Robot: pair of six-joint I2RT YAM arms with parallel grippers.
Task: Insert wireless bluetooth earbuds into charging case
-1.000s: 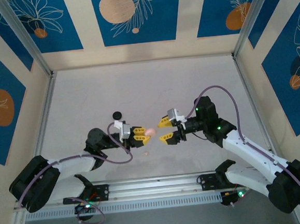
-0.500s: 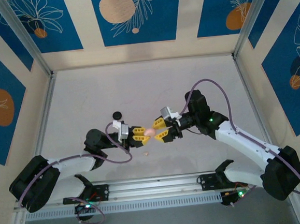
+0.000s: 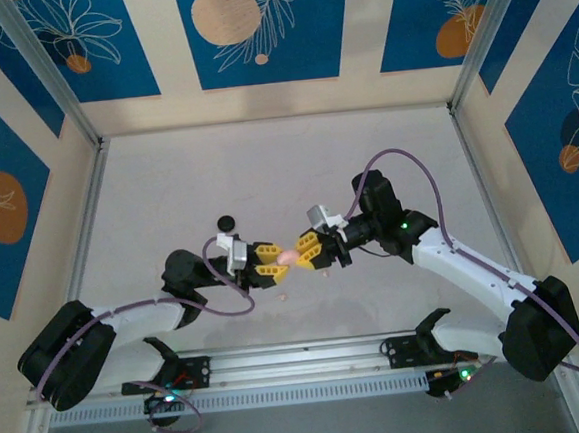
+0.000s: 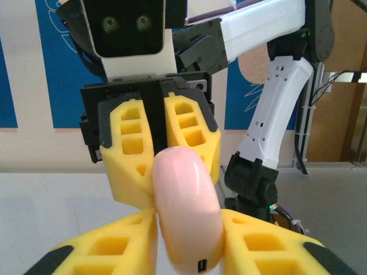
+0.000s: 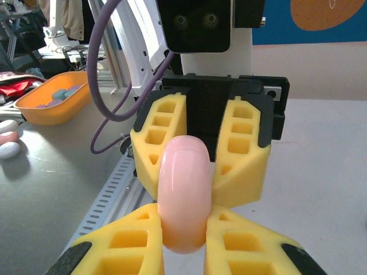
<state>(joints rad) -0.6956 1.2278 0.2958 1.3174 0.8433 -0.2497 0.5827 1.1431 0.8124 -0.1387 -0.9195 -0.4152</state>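
Top cam: both arms reach in and meet mid-desk. Left hand [image 3: 280, 259] and right hand [image 3: 300, 255] point at each other, tips nearly touching. The pink case [image 3: 289, 256] sits btwn them, up off the desk [image 3: 166, 176]. Two tiny pale earbuds lie on the desk just on the near side of the hands, apart from both. A black round case [image 3: 227, 222] lies flat on the desk, behind the left wrist, nothing touching it.

Left wrist cam: pink case [image 4: 186, 206] stands on edge, front and centre, w/ a small dark slot on its lower rim. Left hand [image 4: 188, 215] has its yellow fingers [image 4: 109, 249] one on each side of the case's lower half, right up against it. Can't tell if they're pressing it or standing just off it. Opposite, the right hand [image 4: 169, 154] comes in from the far side, its fingers pressed close together on the case's far edge. That's a pinch.

Right wrist cam: same meeting from the other side. Right hand [image 5: 184, 215] hugs the pink case [image 5: 183, 195] w/ both yellow fingers [image 5: 114, 246], pinching it on edge. Behind it is the left hand [image 5: 192, 172], fingers set wider w/ a dark gap btwn them, tips hidden by the case. Far left, an orange tray [image 5: 34, 109] w/ small rounded bits in it, well apart from the action.
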